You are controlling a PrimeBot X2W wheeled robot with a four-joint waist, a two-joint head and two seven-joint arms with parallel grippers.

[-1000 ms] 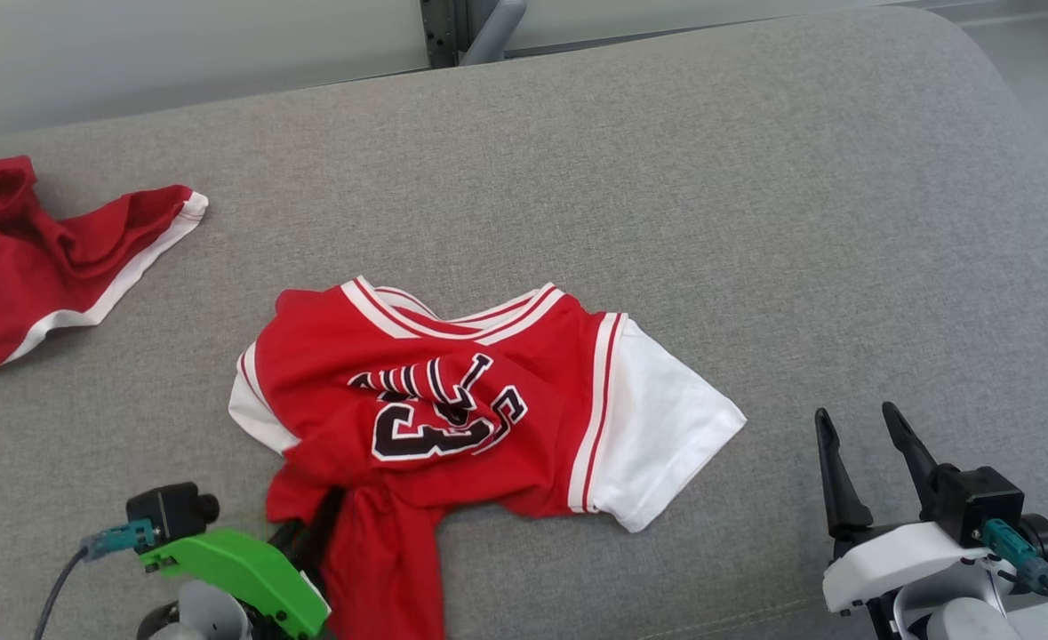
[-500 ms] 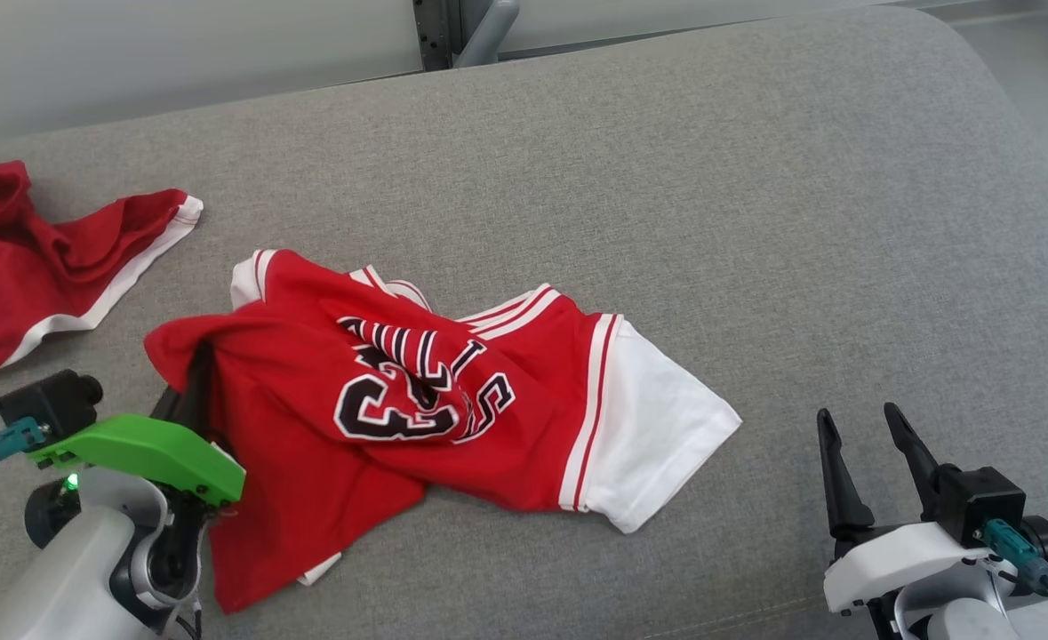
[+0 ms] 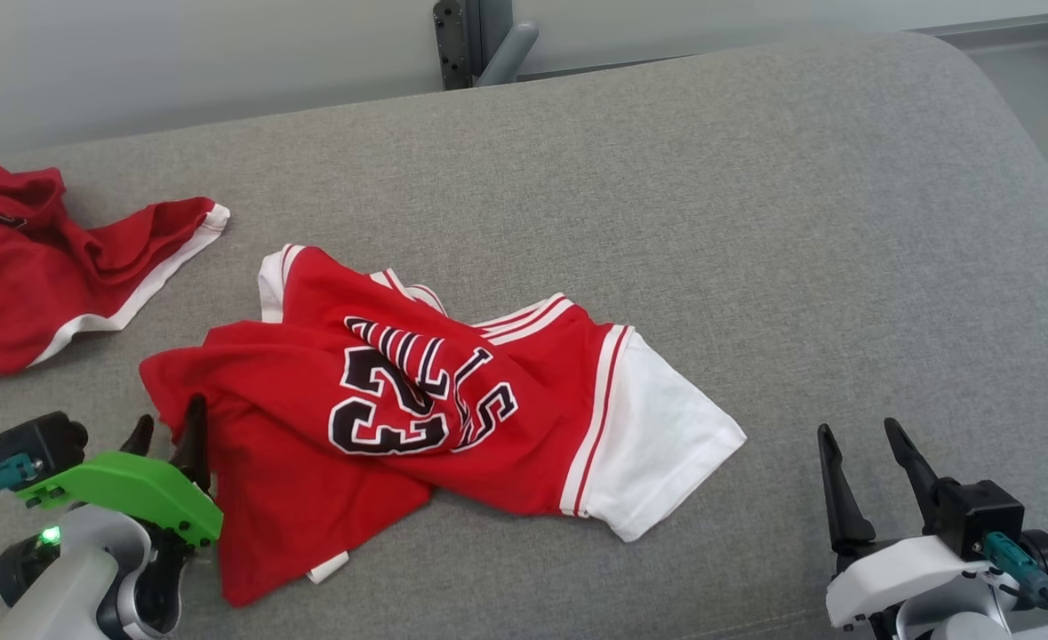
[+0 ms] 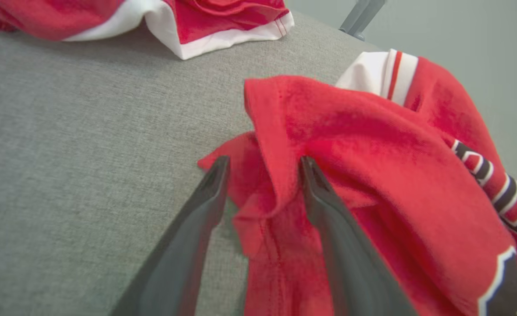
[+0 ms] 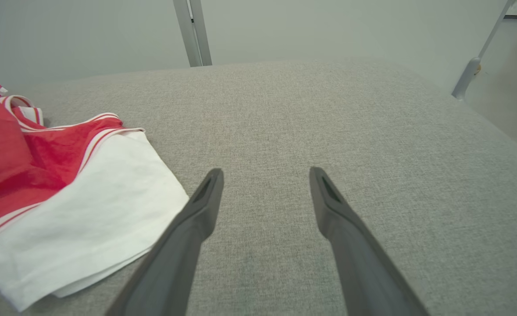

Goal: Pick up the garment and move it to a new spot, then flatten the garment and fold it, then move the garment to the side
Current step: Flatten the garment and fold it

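Left wrist view shows the left gripper (image 4: 262, 173) with its two fingers spread apart at the left corner of the garment (image 4: 372, 175). A raised fold of red cloth stands between the fingers and seems to touch the right one, but nothing is pinched. In the head view the garment lies crumpled on the grey cushion (image 3: 755, 222), a little left of the middle and toward the near edge. Its number is creased and its lower part is doubled over, while the white sleeve (image 3: 666, 444) is spread out to the right. The right gripper (image 3: 859, 440) is also wide open at the near right, above bare cushion and apart from the sleeve. The step in hand is probably the flattening. To do it well, the left gripper should go a little deeper over the fold before it closes, so that it takes the hem firmly and not only the thin edge, and it is better to catch one layer than a bunch. The right gripper should then take the right side of the garment, at the sleeve or the hem below it. After that the two can pull away from each other, low and slowly, until the doubled part opens. The pull to the left should stay short, because a second red garment (image 3: 17, 284) lies at the far left and could be dragged or mixed in.
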